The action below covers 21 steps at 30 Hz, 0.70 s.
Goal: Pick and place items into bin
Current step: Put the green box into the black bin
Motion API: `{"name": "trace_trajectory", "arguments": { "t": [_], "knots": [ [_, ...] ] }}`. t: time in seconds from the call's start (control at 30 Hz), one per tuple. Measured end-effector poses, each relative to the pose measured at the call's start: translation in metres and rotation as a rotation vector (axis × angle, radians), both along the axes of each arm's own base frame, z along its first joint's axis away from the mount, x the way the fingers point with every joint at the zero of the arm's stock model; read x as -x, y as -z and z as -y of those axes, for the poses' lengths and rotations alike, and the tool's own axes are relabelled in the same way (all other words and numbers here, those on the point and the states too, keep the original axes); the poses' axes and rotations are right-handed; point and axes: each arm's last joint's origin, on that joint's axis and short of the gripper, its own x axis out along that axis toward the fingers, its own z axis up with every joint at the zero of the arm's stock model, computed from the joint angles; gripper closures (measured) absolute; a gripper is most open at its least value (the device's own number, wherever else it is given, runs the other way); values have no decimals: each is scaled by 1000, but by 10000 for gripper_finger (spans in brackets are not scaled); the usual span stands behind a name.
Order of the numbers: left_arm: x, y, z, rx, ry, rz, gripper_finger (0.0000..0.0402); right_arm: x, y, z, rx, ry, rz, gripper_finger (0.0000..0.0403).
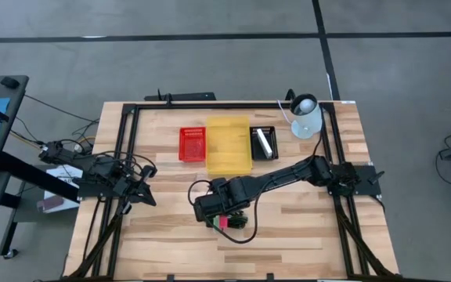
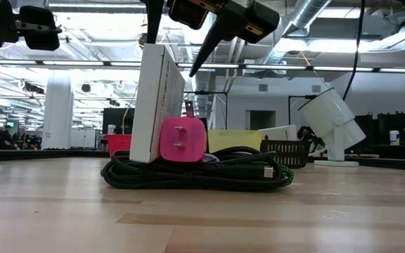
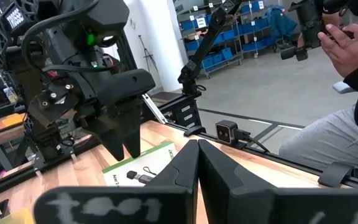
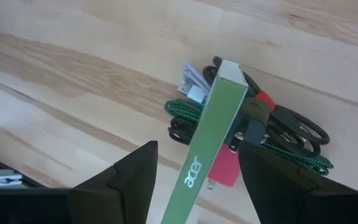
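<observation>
Near the lower middle of the high view, the right gripper (image 1: 219, 213) is hovering over a small heap of items, its fingers spread wide and straddling a flat box (image 4: 210, 134) with a green edge. That box (image 2: 157, 105) is standing on its narrow side, leaning against a pink plug block (image 2: 183, 139), and both are sitting on a coil of black and green cords (image 2: 202, 172). My guess is the fingers are being lined up along the box's broad faces for a clean pinch; they are not yet pressing it. 3 bins are waiting in the upper middle: red (image 1: 193, 144), yellow (image 1: 229, 146) and black (image 1: 264, 142). The left gripper (image 1: 141, 188) is resting clenched and empty at the left side of the table (image 1: 304, 235).
</observation>
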Motion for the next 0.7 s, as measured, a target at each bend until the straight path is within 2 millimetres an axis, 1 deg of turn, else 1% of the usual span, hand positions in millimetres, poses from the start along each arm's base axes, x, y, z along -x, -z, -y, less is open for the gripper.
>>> {"name": "trace_trajectory", "arguments": {
  "t": [0.13, 0.2, 0.27, 0.4, 0.47, 0.57, 0.7],
  "knots": [
    [0, 0, 0, 5, 0, -3, 401, 0, 0, 1, 1, 1, -1, 184],
    [0, 0, 0, -1, 0, 1, 401, -5, 10, 0, 1, 4, -7, 184],
    [0, 0, 0, -3, 0, 2, 401, -6, 19, 0, -1, 1, -46, 184],
    [0, 0, 0, 2, 0, -1, 402, -9, 19, -1, -12, -1, -22, 184],
    [0, 0, 0, -1, 0, 1, 401, -8, 22, 0, -4, -3, -44, 184],
    [0, 0, 0, 1, 0, -1, 401, -8, 21, 1, -8, -2, -36, 184],
    [0, 0, 0, 1, 0, -1, 401, -9, 21, 2, -13, -2, -37, 196]
  ]
}}
